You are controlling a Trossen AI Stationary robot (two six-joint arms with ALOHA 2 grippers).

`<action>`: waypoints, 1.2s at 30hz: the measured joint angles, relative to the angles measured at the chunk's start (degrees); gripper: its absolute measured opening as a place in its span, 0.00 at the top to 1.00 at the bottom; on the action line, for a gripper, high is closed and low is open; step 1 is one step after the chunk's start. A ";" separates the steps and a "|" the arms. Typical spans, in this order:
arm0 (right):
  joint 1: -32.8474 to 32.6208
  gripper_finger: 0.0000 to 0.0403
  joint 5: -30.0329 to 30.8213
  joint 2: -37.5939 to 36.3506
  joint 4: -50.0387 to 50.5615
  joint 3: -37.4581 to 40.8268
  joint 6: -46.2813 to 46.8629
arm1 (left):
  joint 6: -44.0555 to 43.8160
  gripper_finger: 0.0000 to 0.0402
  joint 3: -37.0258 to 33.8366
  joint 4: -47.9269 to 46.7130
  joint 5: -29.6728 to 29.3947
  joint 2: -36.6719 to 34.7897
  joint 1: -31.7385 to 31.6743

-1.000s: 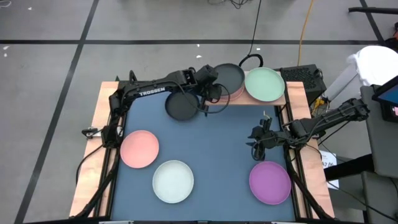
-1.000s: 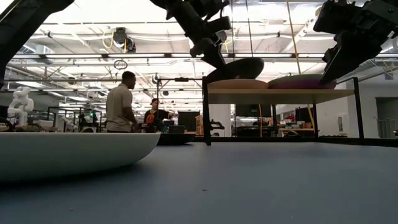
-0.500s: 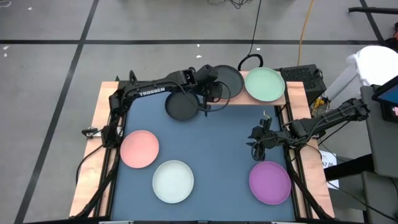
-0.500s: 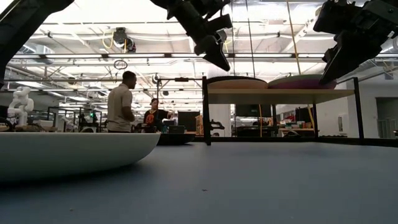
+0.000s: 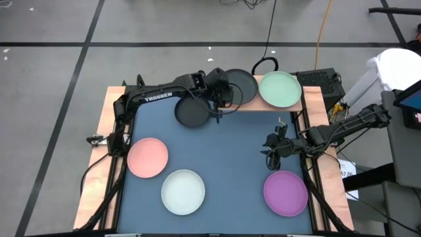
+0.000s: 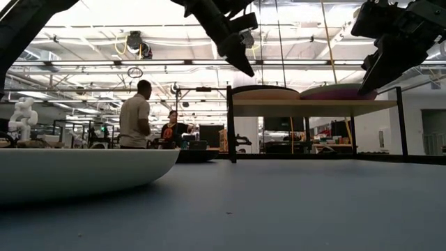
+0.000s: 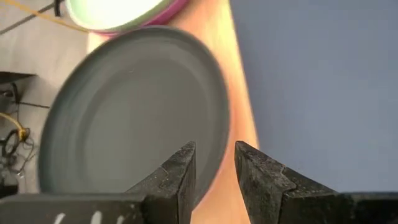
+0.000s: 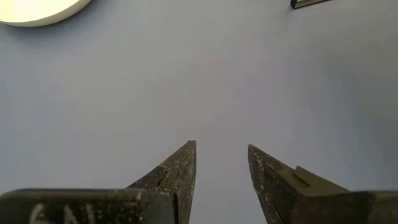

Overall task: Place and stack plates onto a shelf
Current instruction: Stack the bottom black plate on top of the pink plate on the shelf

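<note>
Released from the left tool (image 7: 214, 163), now open, a matte dark grey plate (image 5: 241, 84) lies on the shelf (image 6: 313, 107).

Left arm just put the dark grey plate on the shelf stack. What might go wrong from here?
The round dark grey plate on the light-wood shelf overhangs the shelf's back edge in the left wrist view, so it may slip. The open left gripper hovers beside its rim and might clip it, or the second dark grey plate below.

Blue table surface (image 5: 230, 148) centre is open. Around it: dark grey plate (image 5: 191, 113), pink plate (image 5: 147, 157), whitish plate (image 5: 183, 191), purple plate (image 5: 285, 193).
</note>
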State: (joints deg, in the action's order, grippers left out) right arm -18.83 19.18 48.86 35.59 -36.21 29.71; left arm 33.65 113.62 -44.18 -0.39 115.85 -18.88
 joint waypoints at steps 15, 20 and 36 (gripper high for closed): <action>-0.02 0.68 -0.06 0.00 -0.69 1.41 0.87 | -6.94 0.71 -0.02 -0.71 5.05 -0.57 -10.48; -0.02 0.68 -0.42 0.00 -1.03 4.27 1.44 | -7.15 0.71 -0.02 -2.25 5.74 -0.34 -12.45; -0.04 0.68 -1.85 0.00 -4.57 4.50 0.59 | -7.07 0.71 0.00 -2.58 6.16 0.33 -12.10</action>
State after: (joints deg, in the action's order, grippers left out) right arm -18.87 17.33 48.86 31.03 -31.70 30.30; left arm 26.57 113.62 -46.76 5.77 116.18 -30.98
